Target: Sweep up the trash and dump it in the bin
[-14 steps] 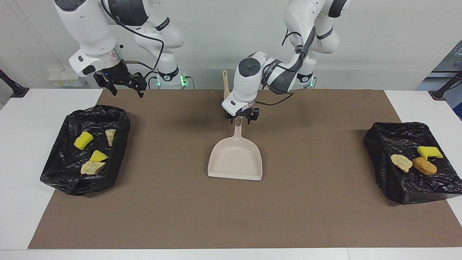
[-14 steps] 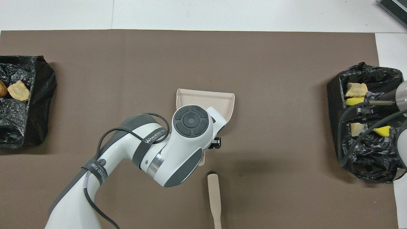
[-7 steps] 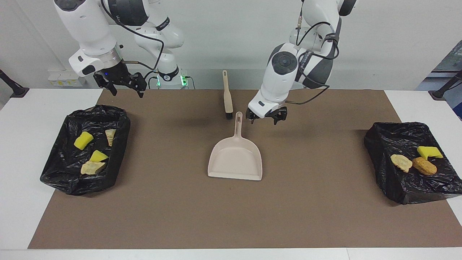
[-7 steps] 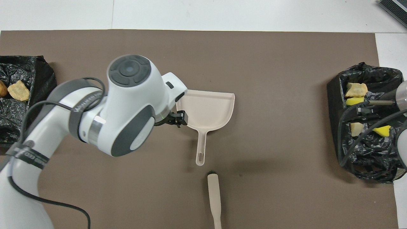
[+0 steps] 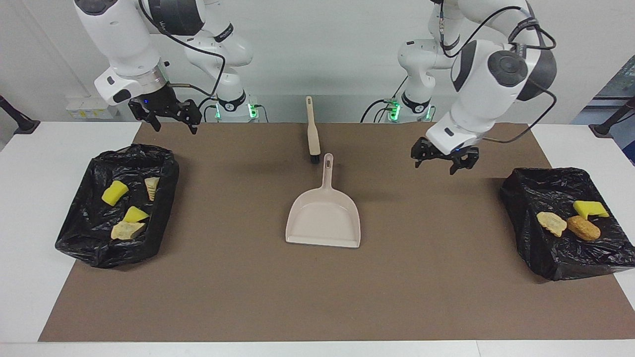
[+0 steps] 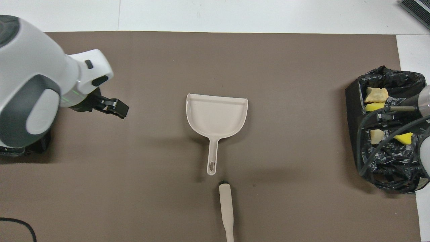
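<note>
The left gripper [image 5: 442,159] has let go of the dustpan [image 5: 323,218] handle — it has swung away, jaws spread, toward its own end's bin [image 5: 560,223].

A plain white wall [image 5: 317,54] rises along the robots' end of a white table [image 5: 34,198], lit evenly with only soft shadows. A large brown rectangular mat [image 5: 426,277] covers most of the tabletop, leaving white margins at both ends and along the edge farthest from the robots. A white socket strip [image 5: 87,108] sits low on the wall toward the right arm's end. Black slanted stand legs [image 5: 17,119] rest at both table corners by the wall.
</note>
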### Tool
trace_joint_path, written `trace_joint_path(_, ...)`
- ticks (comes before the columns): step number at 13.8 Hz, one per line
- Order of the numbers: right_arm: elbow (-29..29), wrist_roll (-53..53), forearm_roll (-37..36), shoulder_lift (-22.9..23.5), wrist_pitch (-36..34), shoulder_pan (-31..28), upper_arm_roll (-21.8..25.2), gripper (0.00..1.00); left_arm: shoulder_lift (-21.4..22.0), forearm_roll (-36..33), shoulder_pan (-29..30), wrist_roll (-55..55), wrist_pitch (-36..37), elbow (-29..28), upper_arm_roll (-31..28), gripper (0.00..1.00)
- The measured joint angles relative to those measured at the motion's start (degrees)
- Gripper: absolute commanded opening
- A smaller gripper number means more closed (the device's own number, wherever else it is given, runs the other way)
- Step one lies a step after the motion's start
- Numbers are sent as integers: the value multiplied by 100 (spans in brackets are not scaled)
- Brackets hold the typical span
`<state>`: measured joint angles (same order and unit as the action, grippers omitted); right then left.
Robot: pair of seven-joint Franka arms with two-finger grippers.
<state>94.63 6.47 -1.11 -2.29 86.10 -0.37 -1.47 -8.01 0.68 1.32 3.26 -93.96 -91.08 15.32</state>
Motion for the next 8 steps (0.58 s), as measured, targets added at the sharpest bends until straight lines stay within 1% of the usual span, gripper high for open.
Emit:
trace_joint_path(2, 0, 0, 0, 0, 0, 0, 0, 100, 186, 0, 320, 246, 78, 1, -10, 100)
trace_joint_path(3, 0, 0, 0, 0, 0, 0, 0, 100, 266, 0, 386, 283, 119, 1, -12, 100)
trace_joint_path(8, 0, 0, 0, 0, 0, 0, 0, 100, 622, 0, 389, 285, 203, -4, 21, 100)
